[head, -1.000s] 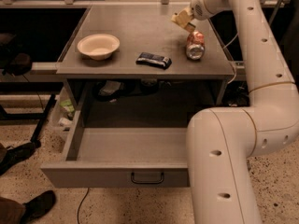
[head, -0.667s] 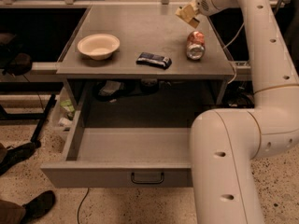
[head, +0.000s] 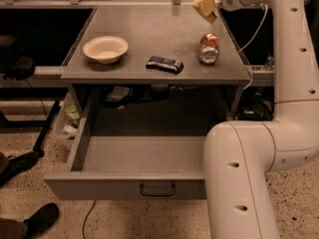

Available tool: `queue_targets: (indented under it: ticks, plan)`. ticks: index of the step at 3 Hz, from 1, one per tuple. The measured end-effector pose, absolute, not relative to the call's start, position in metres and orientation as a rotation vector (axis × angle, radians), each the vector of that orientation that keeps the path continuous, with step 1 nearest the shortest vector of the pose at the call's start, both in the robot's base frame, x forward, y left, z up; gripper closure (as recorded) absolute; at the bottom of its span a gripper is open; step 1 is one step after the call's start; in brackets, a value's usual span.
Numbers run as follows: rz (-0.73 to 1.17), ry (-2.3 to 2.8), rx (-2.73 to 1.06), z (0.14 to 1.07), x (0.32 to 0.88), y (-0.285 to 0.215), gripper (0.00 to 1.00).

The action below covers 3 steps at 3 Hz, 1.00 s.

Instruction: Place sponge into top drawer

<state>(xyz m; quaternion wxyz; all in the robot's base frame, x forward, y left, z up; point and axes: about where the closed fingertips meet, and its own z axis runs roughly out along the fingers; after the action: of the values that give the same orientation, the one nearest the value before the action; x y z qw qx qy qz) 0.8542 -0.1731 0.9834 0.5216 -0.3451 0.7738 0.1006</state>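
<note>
The sponge [head: 206,8] shows its yellow foam side and hangs in the air above the table's far right corner, tilted. My gripper [head: 213,3] is shut on it at the top of the view, above and behind the can. The top drawer [head: 124,185] is pulled wide open below the tabletop, its dark handle [head: 157,189] on the front panel and its inside bare but for a few things at the back. My arm's white lower link [head: 239,178] covers the drawer's right end.
On the grey table [head: 149,34] are a cream bowl [head: 105,49] at the left, a dark flat snack wrapper [head: 164,63] in the middle and a can on its side [head: 209,48] at the right. Dark shoes [head: 30,220] stand on the floor at the lower left.
My gripper has risen with the sponge, moving up and away from the can toward the table's far right corner. The drawer, bowl, wrapper and can have not moved.
</note>
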Motion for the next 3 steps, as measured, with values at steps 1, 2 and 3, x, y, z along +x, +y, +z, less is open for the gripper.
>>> queue_targets:
  ticks: [1,2,3]
  plan:
    - [0.25,1.832,-0.829,0.994,0.841,-0.168,1.0]
    - [0.239,1.823,-0.853,1.001,0.828,-0.163,1.0]
    - [0.209,1.803,-0.895,1.013,0.823,-0.158,1.0]
